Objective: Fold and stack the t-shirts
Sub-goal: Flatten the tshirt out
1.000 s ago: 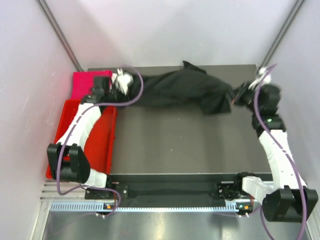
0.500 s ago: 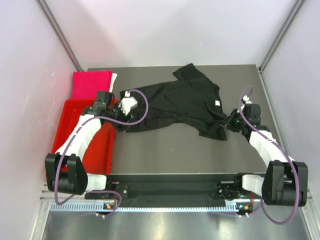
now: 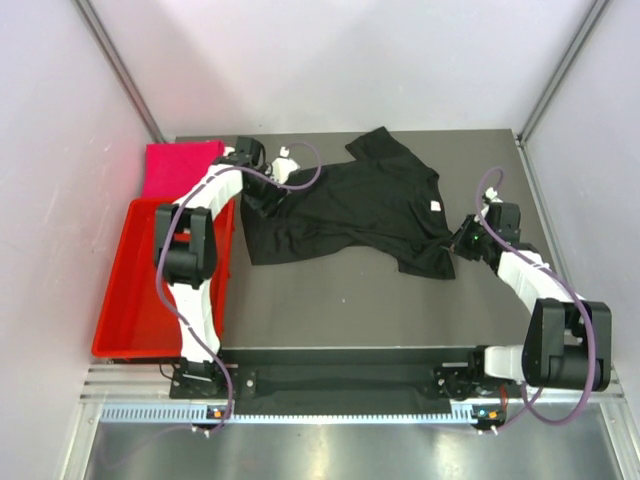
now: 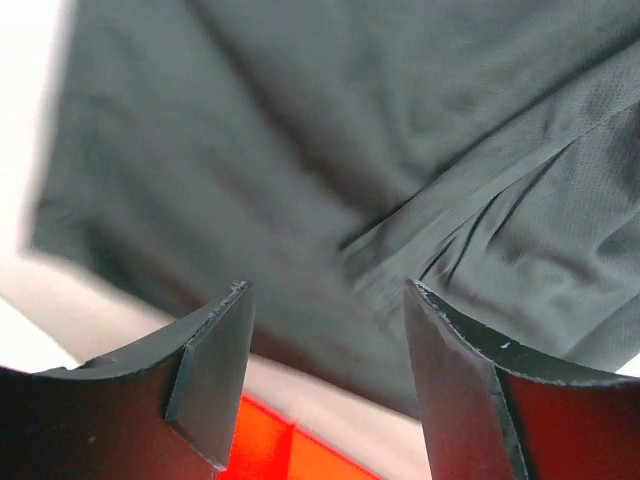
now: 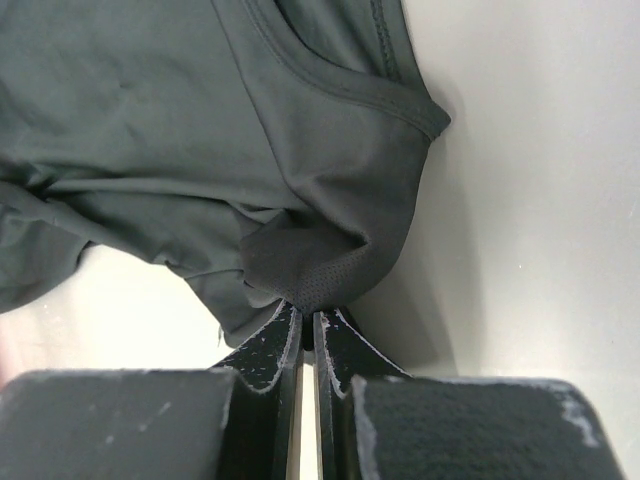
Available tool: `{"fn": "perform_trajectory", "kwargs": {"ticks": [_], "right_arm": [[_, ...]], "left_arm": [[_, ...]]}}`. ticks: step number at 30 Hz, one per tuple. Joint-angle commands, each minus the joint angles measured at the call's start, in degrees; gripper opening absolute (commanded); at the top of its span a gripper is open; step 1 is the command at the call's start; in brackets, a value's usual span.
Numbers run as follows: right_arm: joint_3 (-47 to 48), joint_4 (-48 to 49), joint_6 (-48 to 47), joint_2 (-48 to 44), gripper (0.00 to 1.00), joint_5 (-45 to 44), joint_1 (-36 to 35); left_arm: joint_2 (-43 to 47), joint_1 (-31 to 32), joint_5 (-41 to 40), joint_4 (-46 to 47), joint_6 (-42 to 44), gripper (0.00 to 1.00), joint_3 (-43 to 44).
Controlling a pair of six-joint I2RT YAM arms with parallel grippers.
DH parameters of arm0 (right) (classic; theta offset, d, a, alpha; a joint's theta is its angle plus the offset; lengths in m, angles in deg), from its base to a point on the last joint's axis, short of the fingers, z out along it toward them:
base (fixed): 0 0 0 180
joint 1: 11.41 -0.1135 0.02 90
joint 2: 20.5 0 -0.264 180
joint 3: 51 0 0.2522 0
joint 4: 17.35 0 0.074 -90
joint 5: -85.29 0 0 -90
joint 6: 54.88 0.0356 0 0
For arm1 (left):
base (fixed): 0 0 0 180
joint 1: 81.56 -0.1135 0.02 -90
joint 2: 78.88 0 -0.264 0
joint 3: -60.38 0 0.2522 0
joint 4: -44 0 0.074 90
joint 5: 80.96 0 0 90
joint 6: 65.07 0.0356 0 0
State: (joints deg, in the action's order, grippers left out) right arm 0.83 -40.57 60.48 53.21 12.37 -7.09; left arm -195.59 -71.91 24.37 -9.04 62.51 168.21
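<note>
A plain black t-shirt (image 3: 350, 205) lies spread and rumpled across the far half of the table. My left gripper (image 3: 268, 182) hovers open over its left part. In the left wrist view nothing sits between the fingers of that gripper (image 4: 325, 290), and the black t-shirt (image 4: 380, 140) lies beyond them. My right gripper (image 3: 460, 240) is shut on a pinched fold at the shirt's right edge. The right wrist view shows that gripper (image 5: 308, 315) biting the black t-shirt (image 5: 250, 130). A folded magenta-pink t-shirt (image 3: 178, 168) rests at the far left corner.
A red plastic tray (image 3: 150, 300) stands along the left edge of the table, below the pink shirt; its rim (image 4: 300, 450) shows between my left fingers. Grey walls close in on both sides and behind. Bare dark tabletop (image 3: 350, 310) lies between the shirt and the arm bases.
My left gripper opened, let go of the black shirt and came down lower. The stretched shirt dropped and now lies spread on the table. My right gripper came nearer, still gripping.
</note>
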Motion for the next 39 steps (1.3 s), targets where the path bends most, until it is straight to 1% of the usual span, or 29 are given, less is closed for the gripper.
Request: {"fn": "perform_trajectory", "kwargs": {"ticks": [1, 3, 6, 8, 11, 12, 13, 14, 16, 18, 19, 20, 21, 24, 25, 26, 27, 28, 31, 33, 34, 35, 36, 37, 38, 39], "right_arm": [[2.54, 1.98, -1.20, 0.91, 0.00, 0.06, 0.87], [2.02, 2.24, -1.28, 0.99, 0.00, 0.06, 0.87], [2.02, 2.07, -1.63, 0.99, 0.00, -0.12, 0.96], [2.01, 1.98, -1.72, 0.64, 0.00, -0.12, 1.04], [1.93, 2.07, -1.72, 0.38, 0.00, -0.29, 1.13], [2.01, 2.07, -1.72, 0.29, 0.00, -0.21, 1.13], [1.93, 1.98, -1.64, 0.20, 0.00, -0.21, 1.22], [1.93, 2.07, -1.63, 0.29, 0.00, -0.12, 1.22], [1.93, 1.98, -1.72, 0.29, 0.00, -0.03, 1.22], [1.93, 1.89, -1.81, 0.20, 0.00, -0.12, 1.31], [1.67, 1.89, -1.81, 0.12, 0.00, -0.29, 1.31], [1.66, 2.24, -1.81, 0.03, 0.00, -0.21, 1.40], [1.49, 2.07, -1.90, 0.11, 0.00, -0.21, 1.40], [1.40, 2.07, -2.07, 0.20, 0.00, -0.12, 1.48], [1.31, 2.24, -1.99, 0.29, 0.00, -0.03, 1.57], [1.05, 2.42, -1.90, 0.29, 0.00, -0.03, 1.66], [1.05, 2.42, -1.81, 0.29, 0.00, 0.06, 1.75], [0.96, 2.51, -1.81, 0.20, 0.00, 0.23, 1.75], [1.05, 2.07, -1.90, -0.23, 0.00, 0.93, 2.01], [1.40, 0.50, -1.55, -1.37, 0.00, 1.81, 2.27], [1.83, -0.56, -1.55, -3.47, 0.00, 3.47, 2.62], [1.93, -3.61, -1.20, -5.14, 0.00, 4.88, 2.80], [1.93, -5.03, -0.93, -7.33, 0.00, 6.72, 2.89], [1.84, -6.44, -0.58, -13.01, 0.00, 9.43, 3.33], [1.93, -9.76, 0.38, -16.20, 0.00, 9.72, 3.50], [2.19, -11.53, 0.73, -19.54, 0.00, 9.46, 3.59]], "left_arm": [[-4.04, 0.81, 2.51, -8.16, 3.02, 0.68, 4.72], [-5.28, 0.81, 2.33, -8.70, 3.63, 0.69, 5.34], [-7.57, 0.90, 4.18, -11.16, 5.13, 0.68, 6.83], [-8.88, 0.90, 4.27, -12.12, 4.96, 0.66, 7.62], [-9.42, 0.90, 4.35, -12.48, 4.61, 0.50, 7.89], [-9.33, 0.81, 4.96, -12.83, 4.26, 0.46, 7.72], [-8.72, 0.90, 5.49, -13.09, 4.34, 0.36, 7.72], [-8.19, 0.90, 6.02, -13.36, 4.34, 0.34, 7.63], [-6.18, 0.90, 7.69, -13.36, 4.43, 0.35, 6.49], [-4.50, 0.90, 8.39, -11.70, 4.52, 0.38, 4.57], [-3.10, 0.90, 8.57, -11.08, 4.52, 0.44, 4.03], [-2.57, 0.90, 8.57, -10.55, 4.34, 0.47, 3.42], [-2.21, 0.90, 8.66, -10.11, 4.43, 0.47, 2.63], [-2.91, 0.90, 8.93, -10.10, 4.87, 0.39, 2.62], [-3.35, 0.90, 8.66, -10.19, 4.78, 0.35, 2.71], [-3.79, 0.90, 8.40, -10.28, 4.61, 0.23, 3.05], [-4.75, 0.90, 8.31, -10.37, 4.34, 0.08, 3.41], [-5.11, 0.90, 8.05, -10.72, 3.82, 0.00, 3.84], [-4.15, 0.90, 8.31, -10.90, 2.32, 0.00, 4.29], [-0.48, 0.81, 6.38, -10.11, -1.01, 0.00, 4.03], [1.37, 0.72, 5.77, -10.02, -3.89, 0.00, 3.76], [3.74, 0.37, 5.76, -10.02, -4.96, 0.00, 2.54], [9.86, -0.50, 7.68, -10.11, -5.67, 0.00, 1.23], [13.31, -1.03, 8.74, -9.85, -6.29, 0.00, -0.44], [16.91, -1.56, 9.62, -9.58, -7.08, 0.00, -4.11], [23.74, -2.17, 9.02, -9.41, -7.61, 0.00, -5.80]]}}
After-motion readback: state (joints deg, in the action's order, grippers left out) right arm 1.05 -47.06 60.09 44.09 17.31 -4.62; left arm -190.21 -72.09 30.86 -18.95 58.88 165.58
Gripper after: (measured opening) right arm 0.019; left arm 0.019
